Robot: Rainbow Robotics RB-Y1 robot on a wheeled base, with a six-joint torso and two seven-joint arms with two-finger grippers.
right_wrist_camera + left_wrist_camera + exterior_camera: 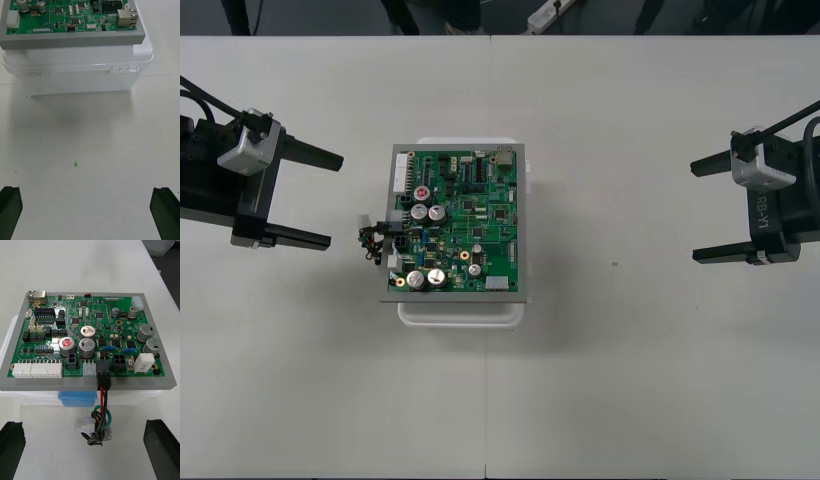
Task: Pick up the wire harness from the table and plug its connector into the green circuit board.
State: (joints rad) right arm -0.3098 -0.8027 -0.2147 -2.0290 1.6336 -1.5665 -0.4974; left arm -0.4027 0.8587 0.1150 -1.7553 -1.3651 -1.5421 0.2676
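Note:
The green circuit board (458, 222) lies on its white base (461, 312) mid-table. The wire harness (372, 240) hangs off the board's left edge. In the left wrist view its black plug (103, 374) sits in a connector at the board's (93, 337) near edge, and the red, black and green wires (102, 410) hang down in a bundle beside a white plug. My left gripper (308, 198) is open at the left, a short way from the harness. My right gripper (715, 209) is open at the far right. Its fingers (9, 210) stand wide apart before the base (75, 71).
A tiny green speck (75, 164) lies on the table between the right gripper and the base. The table's seam runs down the middle, under the base. A dark floor strip runs along the far edge.

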